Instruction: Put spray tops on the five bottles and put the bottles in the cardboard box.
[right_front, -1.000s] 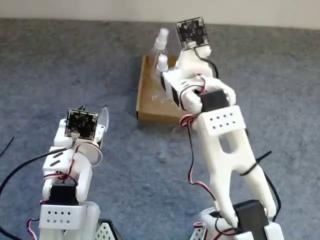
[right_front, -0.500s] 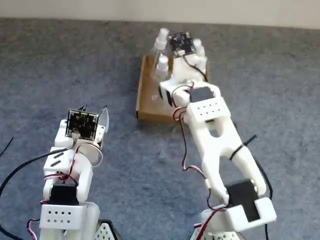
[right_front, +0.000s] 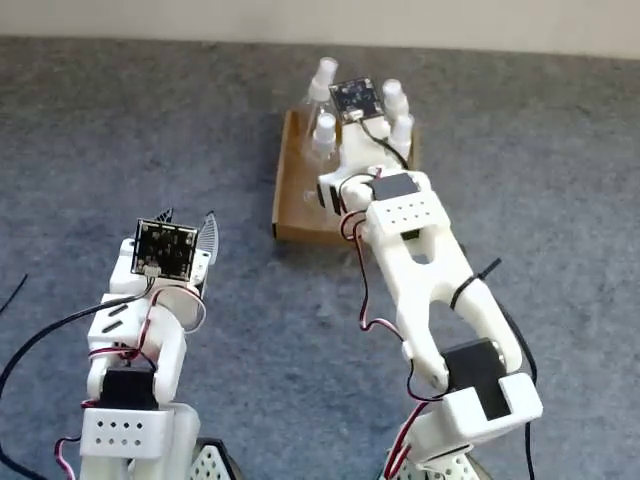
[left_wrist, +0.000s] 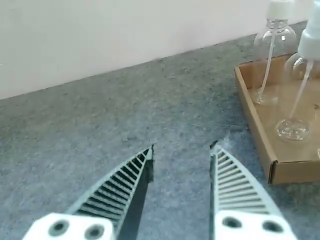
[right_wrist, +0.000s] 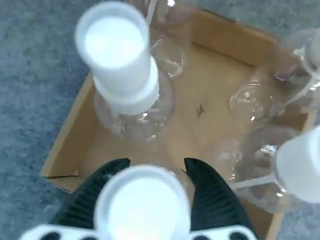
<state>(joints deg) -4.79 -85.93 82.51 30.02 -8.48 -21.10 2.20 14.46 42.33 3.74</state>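
Note:
The cardboard box (right_front: 287, 190) lies at the table's far middle, with clear bottles standing in it, each with a white spray top (right_front: 325, 74). My right gripper (right_wrist: 155, 162) hangs over the box's near side, shut on a bottle whose white spray top (right_wrist: 142, 202) sits between its black fingers (right_wrist: 107, 176). Another capped bottle (right_wrist: 124, 65) stands just beyond, and more bottles (right_wrist: 297, 170) crowd the box's other side. My left gripper (left_wrist: 181, 147) is open and holds nothing, raised over the carpet to the left of the box (left_wrist: 257, 125).
Grey carpet (right_front: 150, 120) covers the table, bare to the left and right of the box. A pale wall (left_wrist: 125, 35) runs along the far edge. The left arm (right_front: 150, 300) stands at the near left, and its cables trail off the front edge.
The right arm has stretched forward and come down over the box, bringing its gripper in among the bottles. The left arm has stayed still.

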